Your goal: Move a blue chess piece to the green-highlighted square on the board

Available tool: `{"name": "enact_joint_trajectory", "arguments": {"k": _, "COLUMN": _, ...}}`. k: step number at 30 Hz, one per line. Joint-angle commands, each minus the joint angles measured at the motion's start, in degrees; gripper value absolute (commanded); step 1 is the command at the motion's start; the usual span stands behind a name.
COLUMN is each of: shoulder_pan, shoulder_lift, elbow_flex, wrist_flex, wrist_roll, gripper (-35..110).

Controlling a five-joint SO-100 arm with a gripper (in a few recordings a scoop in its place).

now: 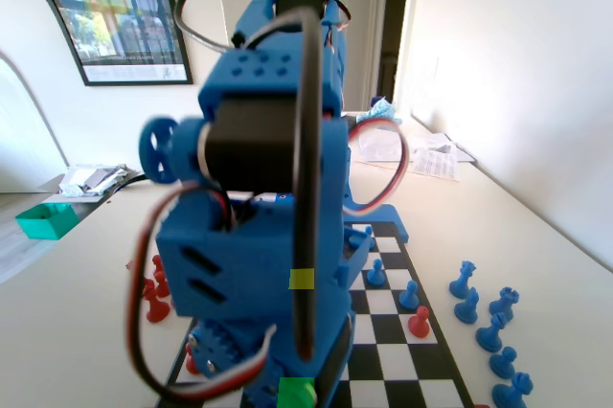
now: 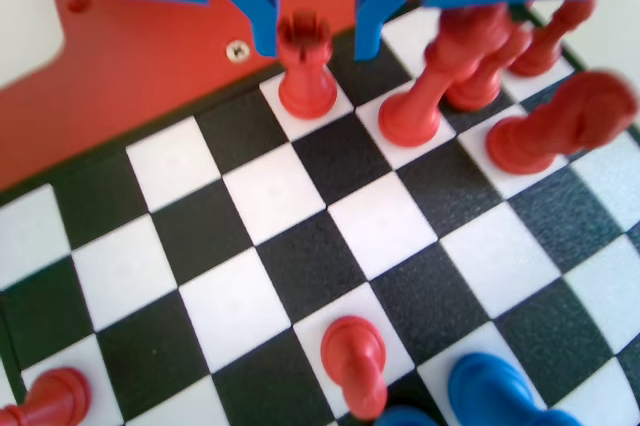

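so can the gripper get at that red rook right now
Probably yes: the gripper hangs open with a jaw on each side of the red rook, and nothing sits between them.

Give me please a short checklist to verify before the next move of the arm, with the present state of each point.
1. Gripper empty and open: ok. In the wrist view the jaws stand apart and hold nothing.
2. Jaws lined up on a blue chess piece: not ok. A red rook stands between them.
3. Blue chess piece free to take: ok. In the fixed view it stands upright on the board's right side, apart from its neighbours.
4. Green-highlighted square free: cannot tell. The arm covers most of it.
5. Room around the jaws: not ok. The tall red pieces stand close beside the right jaw.
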Motion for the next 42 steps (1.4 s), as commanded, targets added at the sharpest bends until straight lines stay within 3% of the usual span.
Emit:
{"name": "enact_joint_trajectory", "arguments": {"k": 1, "shoulder_pan": 0.5, "shoulder_lift": 2.0, "elbow_flex": -3.2, "wrist_flex": 0.5, "wrist_roll": -0.6, "gripper": 14}}
{"name": "enact_joint_trajectory", "arguments": {"k": 33, "shoulder_pan": -0.7, "shoulder_lift": 1.8, "elbow_flex": -5.1, "wrist_flex": 4.0, "wrist_roll": 0.0, "gripper": 12}}
{"name": "enact_joint_trajectory", "arguments": {"k": 42, "shoulder_pan": -0.4, "shoulder_lift": 1.8, "elbow_flex": -5.1, "wrist_flex": 4.3, "wrist_roll": -0.7, "gripper": 5}}
